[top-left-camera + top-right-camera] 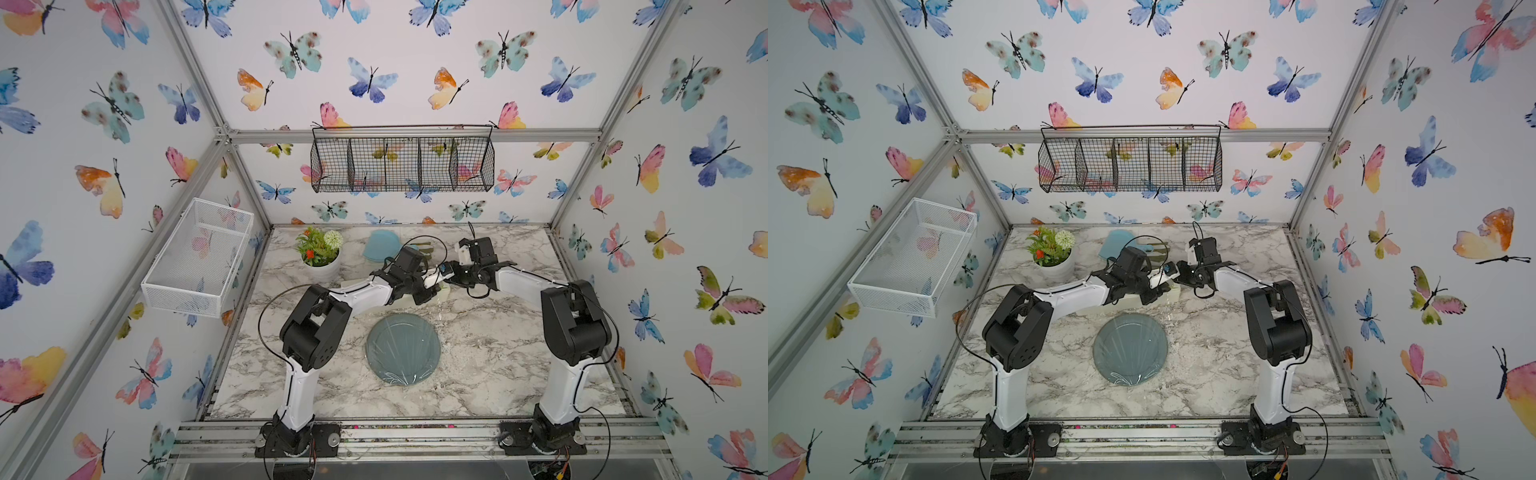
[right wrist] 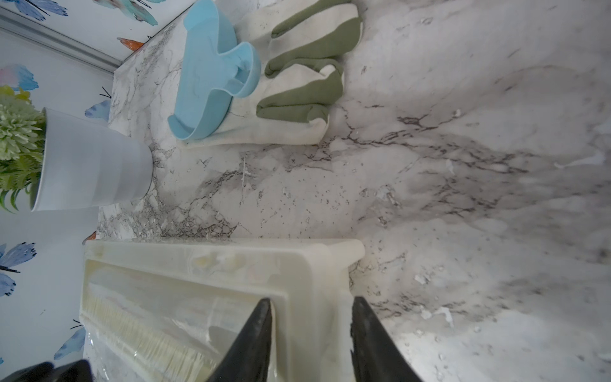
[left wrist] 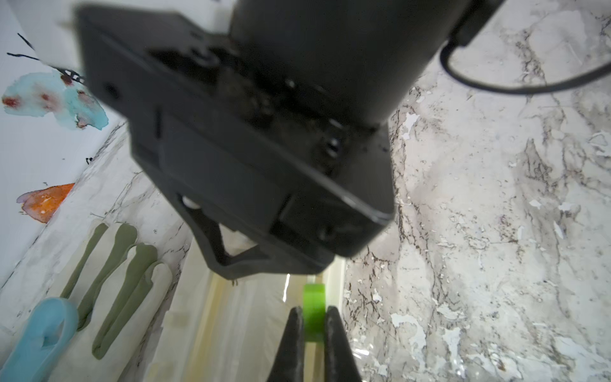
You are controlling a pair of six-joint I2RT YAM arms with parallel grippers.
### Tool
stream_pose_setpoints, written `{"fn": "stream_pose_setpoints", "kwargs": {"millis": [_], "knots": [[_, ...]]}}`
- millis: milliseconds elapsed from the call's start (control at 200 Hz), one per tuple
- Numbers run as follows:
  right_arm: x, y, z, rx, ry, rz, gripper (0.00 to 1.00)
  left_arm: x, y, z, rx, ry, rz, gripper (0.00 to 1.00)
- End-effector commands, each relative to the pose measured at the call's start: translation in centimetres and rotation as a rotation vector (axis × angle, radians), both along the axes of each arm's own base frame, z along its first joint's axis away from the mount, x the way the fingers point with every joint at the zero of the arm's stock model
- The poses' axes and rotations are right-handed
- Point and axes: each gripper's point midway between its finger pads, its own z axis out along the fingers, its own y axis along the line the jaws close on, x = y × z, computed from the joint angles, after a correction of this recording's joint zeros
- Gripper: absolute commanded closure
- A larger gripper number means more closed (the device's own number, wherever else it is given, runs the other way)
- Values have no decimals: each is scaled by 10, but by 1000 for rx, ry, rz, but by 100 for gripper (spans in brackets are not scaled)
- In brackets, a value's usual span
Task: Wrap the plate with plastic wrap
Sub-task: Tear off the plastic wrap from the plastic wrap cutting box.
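The slate grey-blue plate (image 1: 430, 353) (image 1: 1156, 353) lies flat at the table's middle front. Plastic wrap (image 1: 399, 372) lies over it in shiny wrinkles. Behind the plate lies the cream-white wrap box (image 1: 444, 292) (image 2: 211, 261), mostly hidden under my left arm in both top views. My left gripper (image 3: 313, 314) is shut on the box's green slider (image 3: 314, 297). My right gripper (image 2: 310, 306) straddles the box's end wall, with one finger inside and one outside, not yet closed on it. The roll (image 2: 148, 344) shows inside the box.
A potted plant (image 1: 320, 255) stands at the back left. Beside it a light-blue handled dish (image 1: 380, 245) rests on a green-and-white cloth (image 2: 307, 82). A white mesh basket (image 1: 199, 253) hangs on the left wall and a black wire basket (image 1: 401, 162) on the back wall.
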Motion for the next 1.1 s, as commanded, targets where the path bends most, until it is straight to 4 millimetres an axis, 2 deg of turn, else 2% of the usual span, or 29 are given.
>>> {"fn": "stream_pose_setpoints", "kwargs": {"millis": [0,280,405,746,1016,1096], "knots": [[-43,-59,-96,-272,272,-107,62,-21,34,-21,97,110,30,100],[-43,-62,-101,-292,284,-114,64,-21,46,-14,94,91,62,100],[-42,-63,-100,-300,279,-116,64,-23,55,-17,97,122,77,100],[-42,-63,-102,-303,284,-114,64,-28,91,-22,107,133,141,100],[-43,-67,-104,-324,285,-121,64,-27,103,-20,136,101,177,100],[-42,-60,-98,-283,267,-104,63,-26,100,-19,117,104,172,100]]}}
